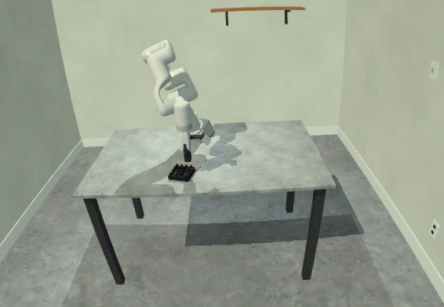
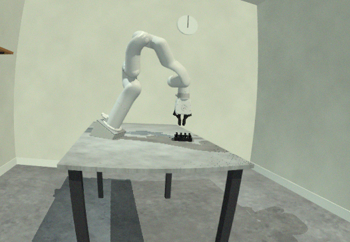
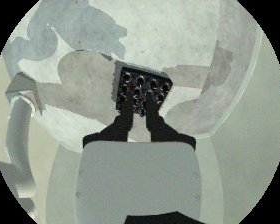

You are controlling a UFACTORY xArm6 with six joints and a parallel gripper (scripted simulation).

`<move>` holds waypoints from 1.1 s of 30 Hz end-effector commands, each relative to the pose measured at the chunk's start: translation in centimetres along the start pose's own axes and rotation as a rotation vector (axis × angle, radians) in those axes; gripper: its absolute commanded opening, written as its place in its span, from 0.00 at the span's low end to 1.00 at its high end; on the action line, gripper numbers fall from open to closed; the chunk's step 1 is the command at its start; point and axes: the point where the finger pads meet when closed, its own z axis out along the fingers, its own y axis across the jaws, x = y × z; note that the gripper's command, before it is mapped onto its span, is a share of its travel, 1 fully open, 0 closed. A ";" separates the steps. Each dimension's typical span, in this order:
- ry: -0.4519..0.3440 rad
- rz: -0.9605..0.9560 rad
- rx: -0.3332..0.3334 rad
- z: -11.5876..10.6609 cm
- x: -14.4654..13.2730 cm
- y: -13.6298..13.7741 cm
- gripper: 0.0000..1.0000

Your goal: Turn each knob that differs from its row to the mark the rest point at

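Gripper (image 2: 181, 123) hangs above knob box (image 2: 183, 137), fingers nearly together, holding nothing. Knob marks too small to read; progress can't be judged.

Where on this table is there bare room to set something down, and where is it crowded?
Bare stretches: right of the knob box out to the table's right edge, and left of it toward the left edge. Crowded: the strip between the box and arm base, where the gripper hangs, holding nothing.
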 end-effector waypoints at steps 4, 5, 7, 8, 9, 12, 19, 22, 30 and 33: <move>0.001 0.001 -0.003 0.2 0.0 0.1 0.19; 0.001 0.001 -0.003 0.2 0.0 0.1 0.19; 0.001 0.001 -0.003 0.3 0.0 0.1 0.19; 0.001 0.001 -0.003 0.4 0.0 0.1 0.19; 0.001 0.001 -0.003 0.5 0.0 0.1 0.19; 0.001 0.001 -0.003 0.8 0.0 0.1 0.19; 0.001 0.001 -0.003 1.7 0.0 0.1 0.19; 0.001 0.001 -0.003 1.8 0.0 0.1 0.19; 0.001 0.001 -0.003 2.9 0.0 0.1 0.19; 0.001 0.001 -0.003 3.2 0.0 0.1 0.19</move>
